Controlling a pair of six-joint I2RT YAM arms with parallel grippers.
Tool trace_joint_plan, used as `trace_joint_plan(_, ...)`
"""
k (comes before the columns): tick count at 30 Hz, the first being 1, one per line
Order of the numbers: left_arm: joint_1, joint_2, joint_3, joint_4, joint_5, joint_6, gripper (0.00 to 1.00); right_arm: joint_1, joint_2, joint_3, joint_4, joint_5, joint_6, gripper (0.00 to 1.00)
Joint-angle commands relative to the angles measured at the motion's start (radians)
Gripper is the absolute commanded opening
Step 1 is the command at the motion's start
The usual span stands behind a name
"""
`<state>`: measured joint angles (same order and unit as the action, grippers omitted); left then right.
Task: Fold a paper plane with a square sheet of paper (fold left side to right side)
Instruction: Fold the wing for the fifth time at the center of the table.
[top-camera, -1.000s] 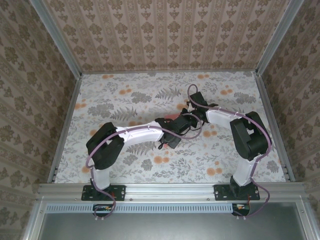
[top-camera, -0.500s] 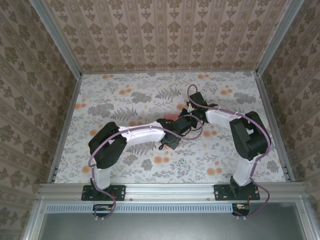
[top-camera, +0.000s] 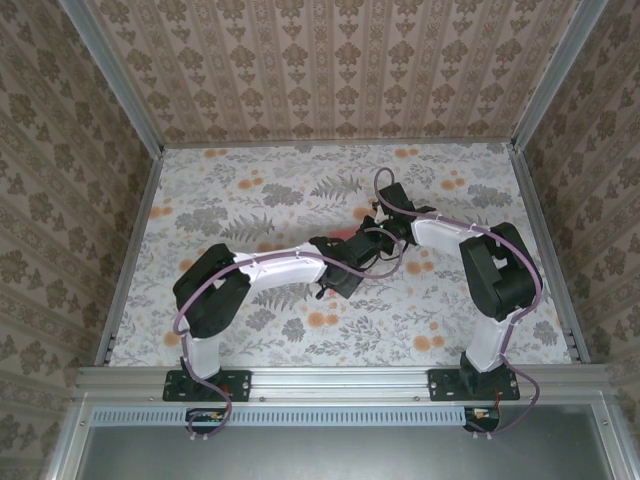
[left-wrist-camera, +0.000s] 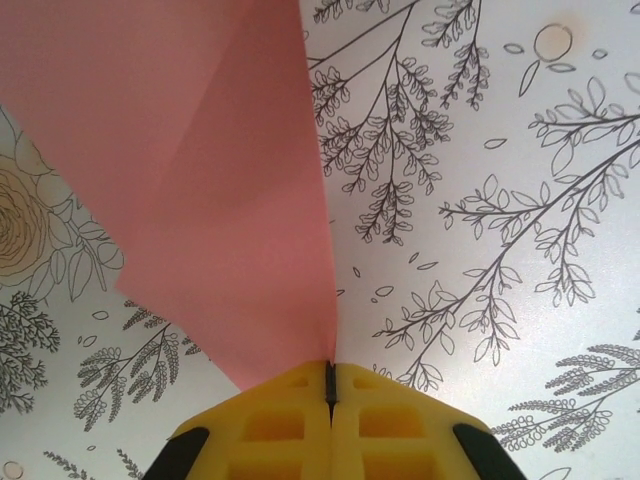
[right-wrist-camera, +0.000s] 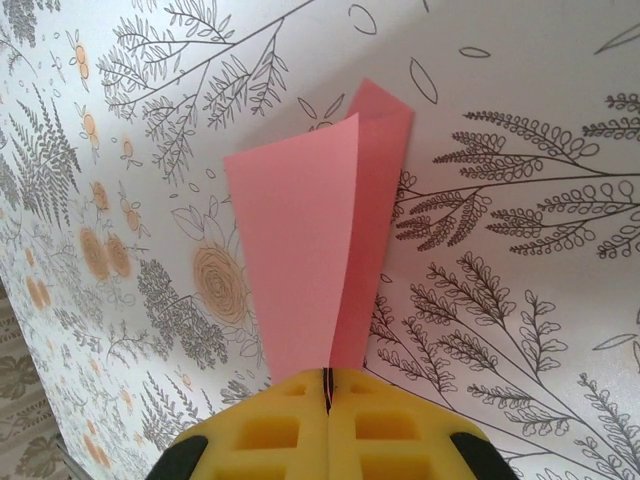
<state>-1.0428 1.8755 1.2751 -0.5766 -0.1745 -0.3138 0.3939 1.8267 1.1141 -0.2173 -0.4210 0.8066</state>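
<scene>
The square sheet of paper (right-wrist-camera: 300, 240) is salmon pink and folded over on itself, its two layers rising from the flowered table. My right gripper (right-wrist-camera: 327, 378) is shut on one edge of it, yellow jaws pressed together. My left gripper (left-wrist-camera: 330, 375) is also shut on the sheet of paper (left-wrist-camera: 200, 150), which fans up and away from its jaws. In the top view both wrists meet at mid-table, and a pink sliver of the paper (top-camera: 345, 232) shows between them. No paper plane shape can be made out.
A flowered cloth (top-camera: 250, 200) covers the table. Aluminium rails (top-camera: 130, 240) and patterned walls close in the left, right and far sides. There is open cloth to the left, right and behind the arms.
My left gripper's jaws have closed on the pink paper. The left arm shifted slightly and came back. The right arm has stayed put, still gripping.
</scene>
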Motion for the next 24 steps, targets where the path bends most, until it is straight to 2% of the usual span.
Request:
trace_joint_plan(1, 0.027, -0.057, -0.026, 0.03, 0.045, -0.024, 0.07, -0.002, 0.001, 0.034, -0.039, -0.001, -0.03, 0.0)
trace_joint_plan(2, 0.028, -0.06, -0.026, 0.03, 0.047, -0.024, 0.13, -0.002, 0.008, 0.042, -0.045, -0.008, -0.03, 0.0)
trace_joint_plan(10, 0.017, -0.064, -0.037, 0.018, 0.005, -0.019, 0.38, -0.001, 0.018, 0.044, -0.053, -0.013, 0.002, 0.0)
trace_joint_plan(17, -0.017, -0.022, -0.01, -0.04, -0.083, -0.016, 0.42, 0.002, 0.019, 0.046, -0.057, -0.019, 0.018, 0.0)
trace_joint_plan(24, -0.019, 0.0, 0.005, -0.061, -0.106, -0.028, 0.38, 0.006, 0.024, 0.041, -0.056, -0.016, 0.025, 0.0)
